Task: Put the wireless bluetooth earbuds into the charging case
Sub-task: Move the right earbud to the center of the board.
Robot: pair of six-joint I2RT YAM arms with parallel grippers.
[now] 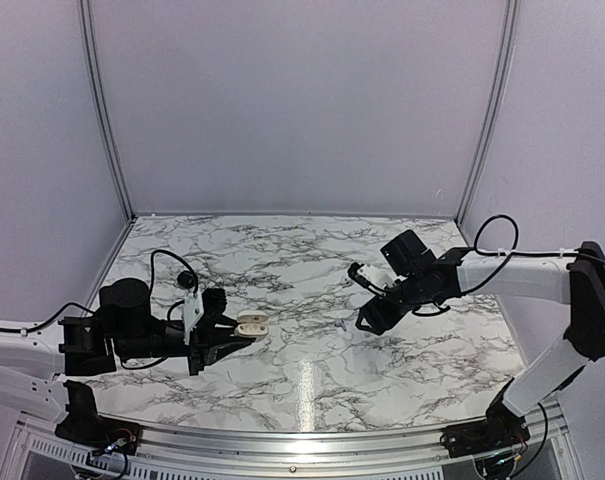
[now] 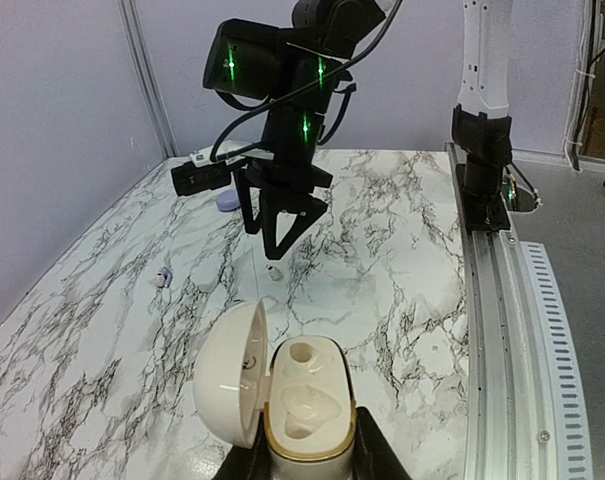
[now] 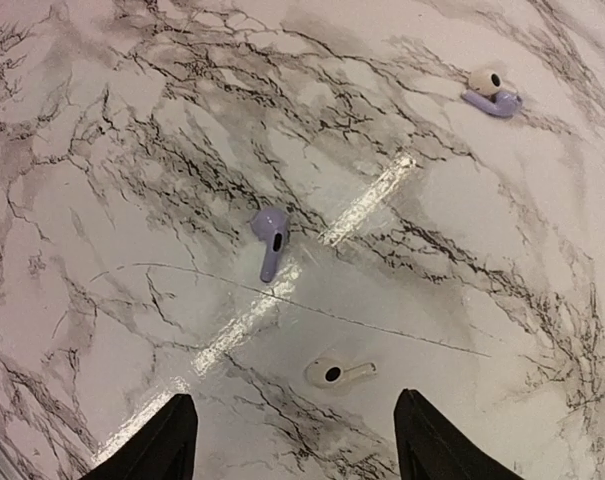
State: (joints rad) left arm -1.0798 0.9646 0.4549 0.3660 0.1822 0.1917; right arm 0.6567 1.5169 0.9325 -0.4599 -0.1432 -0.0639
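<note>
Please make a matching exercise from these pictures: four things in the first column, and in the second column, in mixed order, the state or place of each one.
Things:
1. charging case
2. left gripper
3. right gripper
4. lilac earbud

States or places:
a. jaws apart, above the table
b. lying loose on the table
c. lid swung open
d. shut on the charging case

Pairs: 1-c, 2-d, 3-a, 4-b

The marble table (image 1: 282, 260) bears a lilac earbud (image 3: 270, 240), a white earbud (image 3: 334, 373) and a third earbud (image 3: 490, 95).
</note>
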